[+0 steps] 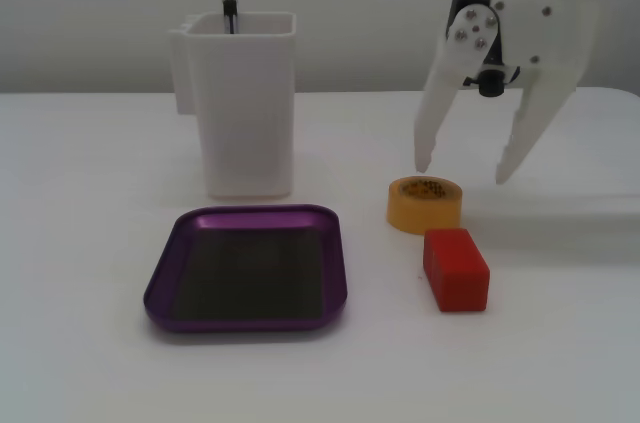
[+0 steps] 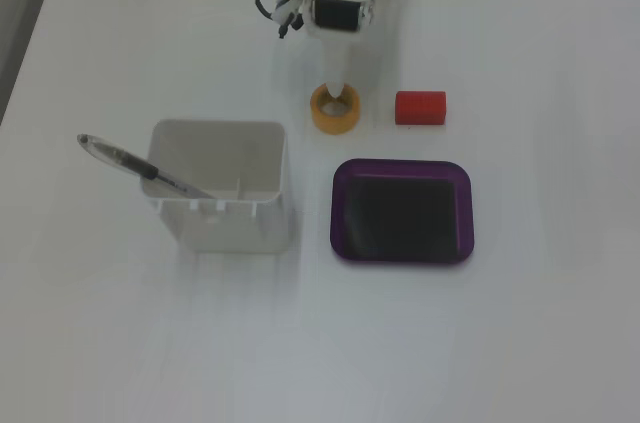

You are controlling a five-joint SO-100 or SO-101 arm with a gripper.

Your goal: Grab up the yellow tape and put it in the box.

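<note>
The yellow tape (image 1: 425,204) lies flat on the white table, behind the red block and to the back right of the purple tray; it also shows in the other fixed view (image 2: 335,108). The box, a shallow purple tray (image 1: 165,288), sits empty at the front left of the tape, and shows in the other fixed view (image 2: 340,218) too. My white gripper (image 1: 462,171) hangs open just above and behind the tape, fingers spread wider than the roll. From above, the gripper (image 2: 337,90) points down with a fingertip over the roll's hole. It holds nothing.
A red rectangular block (image 1: 456,269) (image 2: 420,108) lies right in front of the tape. A tall white plastic container (image 1: 245,103) with a pen (image 2: 140,167) in it stands behind the tray.
</note>
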